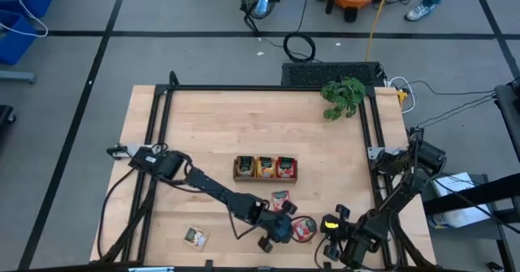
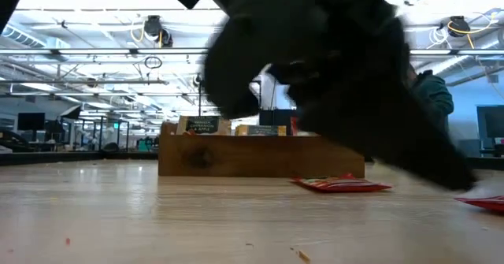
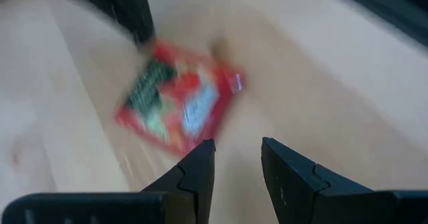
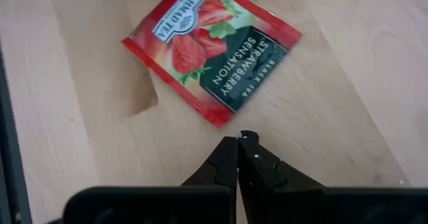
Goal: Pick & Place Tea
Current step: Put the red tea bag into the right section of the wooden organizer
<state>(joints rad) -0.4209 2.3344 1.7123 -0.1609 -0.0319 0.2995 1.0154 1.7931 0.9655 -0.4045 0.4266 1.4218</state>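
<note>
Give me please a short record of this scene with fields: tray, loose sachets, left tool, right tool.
tray: brown tray at table middle, three compartments holding dark green, orange and red tea sachets
loose sachets: two red ones lying flat near the front edge, one pale sachet at front left
left tool: left tool open, empty, just short of a red sachet
right tool: right tool shut, empty, beside a strawberry sachet lying flat
</note>
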